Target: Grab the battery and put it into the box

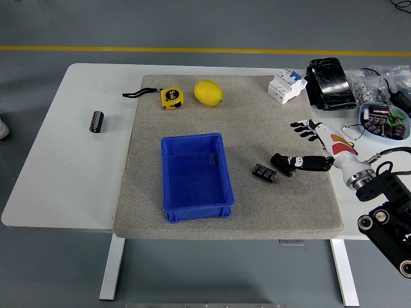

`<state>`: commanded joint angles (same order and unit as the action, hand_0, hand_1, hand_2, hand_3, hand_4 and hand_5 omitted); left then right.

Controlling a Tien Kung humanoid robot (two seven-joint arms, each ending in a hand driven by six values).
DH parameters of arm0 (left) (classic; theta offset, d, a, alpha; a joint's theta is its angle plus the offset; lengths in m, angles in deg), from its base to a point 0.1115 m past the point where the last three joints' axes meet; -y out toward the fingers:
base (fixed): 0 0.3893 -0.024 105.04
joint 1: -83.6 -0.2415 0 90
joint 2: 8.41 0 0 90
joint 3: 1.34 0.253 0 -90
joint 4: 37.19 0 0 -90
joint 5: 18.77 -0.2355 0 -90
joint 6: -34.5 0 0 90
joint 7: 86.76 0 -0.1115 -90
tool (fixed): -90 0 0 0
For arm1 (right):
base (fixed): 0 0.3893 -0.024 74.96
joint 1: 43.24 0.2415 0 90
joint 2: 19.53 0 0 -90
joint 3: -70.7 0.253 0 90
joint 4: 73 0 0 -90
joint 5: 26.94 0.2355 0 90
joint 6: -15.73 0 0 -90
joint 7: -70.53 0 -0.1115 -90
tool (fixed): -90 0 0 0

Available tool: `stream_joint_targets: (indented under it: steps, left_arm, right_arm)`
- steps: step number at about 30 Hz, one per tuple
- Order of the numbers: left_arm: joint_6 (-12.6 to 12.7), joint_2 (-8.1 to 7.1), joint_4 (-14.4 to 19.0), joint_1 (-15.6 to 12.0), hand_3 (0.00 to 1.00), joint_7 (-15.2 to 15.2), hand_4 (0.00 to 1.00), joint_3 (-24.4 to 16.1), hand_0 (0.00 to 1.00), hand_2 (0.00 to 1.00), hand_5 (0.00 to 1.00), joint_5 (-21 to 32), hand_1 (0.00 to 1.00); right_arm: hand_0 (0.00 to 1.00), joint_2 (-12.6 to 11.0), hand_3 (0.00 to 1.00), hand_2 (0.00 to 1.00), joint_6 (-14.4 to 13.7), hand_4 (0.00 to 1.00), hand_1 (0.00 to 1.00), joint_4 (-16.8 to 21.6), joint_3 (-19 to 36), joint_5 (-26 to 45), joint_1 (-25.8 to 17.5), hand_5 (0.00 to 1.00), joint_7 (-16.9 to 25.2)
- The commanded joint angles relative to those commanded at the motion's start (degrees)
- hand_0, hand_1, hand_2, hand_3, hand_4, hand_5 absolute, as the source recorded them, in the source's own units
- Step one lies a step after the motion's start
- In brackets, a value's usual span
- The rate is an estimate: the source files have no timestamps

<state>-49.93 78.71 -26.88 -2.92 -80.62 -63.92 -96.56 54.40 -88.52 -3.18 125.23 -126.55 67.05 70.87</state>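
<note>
**Black cylinder just off the fingertips**

Black and cylindrical, the battery (264, 172) lies on its side on the coarse grey mat (289, 205), just beyond the right hand's (313, 153) fingertips (281, 161) and not gripped. Those fingers reach toward it, loosely apart, holding nothing. Farther out past the battery sits the blue plastic box (194, 205), rectangular, with nothing visible inside. Well beyond it, on the smooth white table (64, 160), lies a second dark cylinder (96, 121). A yellow lemon (209, 93) and a yellow tape measure (171, 97) rest on the mat's far edge.
</note>
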Motion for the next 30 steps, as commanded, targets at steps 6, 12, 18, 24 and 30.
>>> stream_joint_targets:
  steps: [6, 12, 18, 24, 30]
  left_arm:
    - [0.04, -0.12, 0.0, 0.11, 0.746, 0.05, 0.706, 0.0, 0.65, 0.71, 0.744, -0.03, 0.63]
    - [0.01, -0.18, 0.0, 0.2, 0.743, 0.13, 0.706, 0.24, 0.65, 0.705, 0.742, 0.04, 0.627]
    - [-0.08, -0.2, 0.0, 0.36, 0.742, 0.18, 0.708, 0.79, 0.65, 0.703, 0.74, 0.37, 0.625]
    - [-0.17, -0.2, 0.0, 0.52, 0.742, 0.21, 0.708, 1.2, 0.651, 0.7, 0.736, 0.63, 0.625]
    - [-0.24, -0.21, 0.0, 0.63, 0.742, 0.2, 0.709, 1.61, 0.651, 0.698, 0.735, 0.93, 0.624]
  right_arm:
    - [0.475, 0.48, 0.555, 0.549, -0.49, 0.989, 0.543, -0.19, -1.81, -0.05, 1.29, 0.301, -0.66]
    - [0.449, 1.06, 0.532, 0.512, -1.87, 0.976, 0.511, -3.04, -3.99, -1.23, 2.64, 0.293, -0.82]
    - [0.435, 1.79, 0.521, 0.485, -3.1, 0.959, 0.483, -6.54, -4.94, -3.35, 3.54, 0.279, -0.59]
    - [0.434, 2.31, 0.517, 0.481, -4.57, 0.952, 0.477, -9.63, -5.98, -5.01, 4.43, 0.275, 0.3]
    - [0.434, 2.71, 0.51, 0.477, -4.92, 0.946, 0.474, -11.38, -6.44, -5.89, 4.88, 0.272, 0.46]
